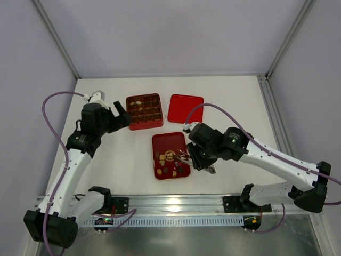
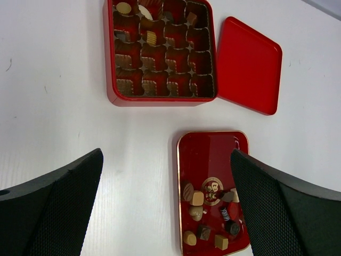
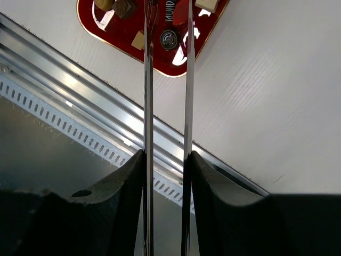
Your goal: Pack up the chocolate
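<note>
— Where is the chocolate sitting?
— Most of the tiny brown and cream chocolate pieces [image 2: 197, 198] are lying loose in the lower half of a shallow red, gold-rimmed tray [image 2: 210, 152], at the centre of the overhead view. A few are sitting in the upper cells of the square red compartmented box [image 2: 109, 64], up and left of the tray.
— And the cover?
— The flat red lid [image 2: 248, 64] is lying just right of the box on the white table [image 1: 128, 170].
— What are the grippers doing?
— The right gripper [image 1: 181, 157] is hovering over the tray's pieces, its thin metal blades [image 3: 187, 106] standing a narrow gap apart. A round dark piece [image 3: 169, 38] is showing between them, but I cannot tell whether they are pinching anything. The left gripper [image 2: 166, 154] is hanging by the box's left edge, its black fingers [image 2: 58, 202] spread wide around nothing.
</note>
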{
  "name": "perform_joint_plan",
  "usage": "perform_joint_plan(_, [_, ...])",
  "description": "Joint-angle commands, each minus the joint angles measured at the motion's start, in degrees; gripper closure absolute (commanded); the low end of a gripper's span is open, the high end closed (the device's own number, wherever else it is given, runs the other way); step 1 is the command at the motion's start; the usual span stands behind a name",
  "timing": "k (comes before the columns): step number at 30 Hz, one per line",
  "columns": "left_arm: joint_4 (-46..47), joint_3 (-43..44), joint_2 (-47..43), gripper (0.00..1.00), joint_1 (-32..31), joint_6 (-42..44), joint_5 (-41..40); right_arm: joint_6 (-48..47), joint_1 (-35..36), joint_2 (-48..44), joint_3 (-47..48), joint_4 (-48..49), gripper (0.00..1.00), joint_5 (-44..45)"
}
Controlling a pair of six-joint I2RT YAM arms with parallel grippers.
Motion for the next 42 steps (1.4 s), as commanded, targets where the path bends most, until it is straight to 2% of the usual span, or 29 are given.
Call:
perform_joint_plan(1, [2.65, -0.21, 0.26, 0.0, 0.28, 0.04, 0.9, 1.58, 0.5, -1.71, -0.57, -1.06, 0.6, -0.34])
perform_joint_plan(11, [2.65, -0.3, -0.09, 0.0, 0.37, 0.04, 0.81, 2.9, 1.03, -1.44, -3.91, 0.87, 0.64, -2.27])
perform_joint_plan(42, [2.65, -0.21, -0.27, 0.0, 0.37, 0.22, 0.72, 2.63, 0.77, 2.95, -5.06, 2.72, 0.63, 1.15])
